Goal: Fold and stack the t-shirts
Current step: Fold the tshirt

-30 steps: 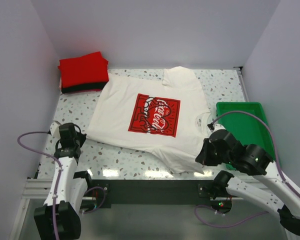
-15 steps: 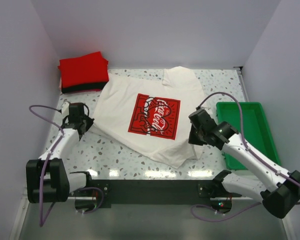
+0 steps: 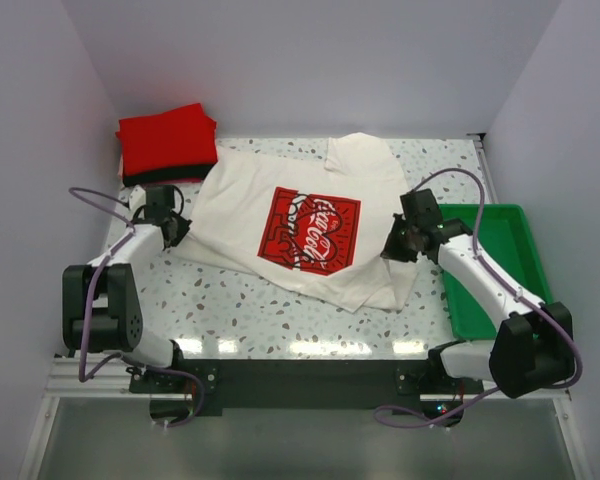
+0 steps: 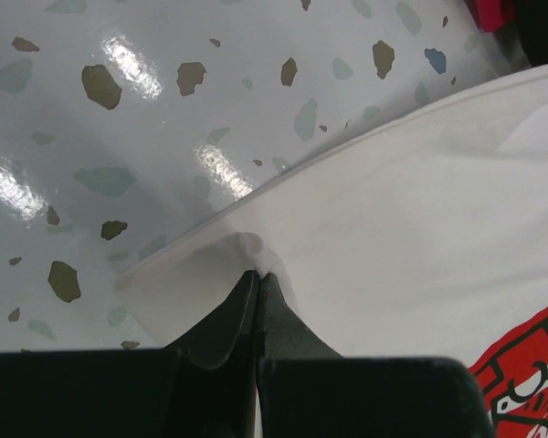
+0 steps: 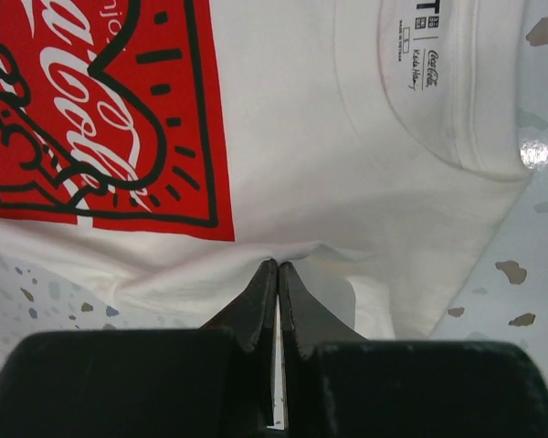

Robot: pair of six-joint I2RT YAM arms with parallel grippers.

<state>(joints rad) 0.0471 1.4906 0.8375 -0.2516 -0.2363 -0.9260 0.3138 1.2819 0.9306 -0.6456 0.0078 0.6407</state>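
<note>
The cream-white t-shirt (image 3: 242, 220) with a red chest print (image 3: 315, 229) lies spread on the speckled table, its near edge folded up. My left gripper (image 3: 176, 232) is shut on the shirt's left hem corner (image 4: 242, 245). My right gripper (image 3: 392, 247) is shut on a fold of the shirt (image 5: 301, 254) near the collar (image 5: 438, 119). A folded red shirt (image 3: 167, 140) lies on a folded black one (image 3: 165, 177) at the back left corner.
A green plastic tray (image 3: 495, 262) stands at the right edge of the table, partly under my right arm. White walls close in the back and both sides. The speckled tabletop (image 3: 240, 310) runs to the near rail.
Both grippers have moved away from the near edge toward the back, carrying the shirt's near edge with them. The shirt's near part now lies folded over and shorter.
</note>
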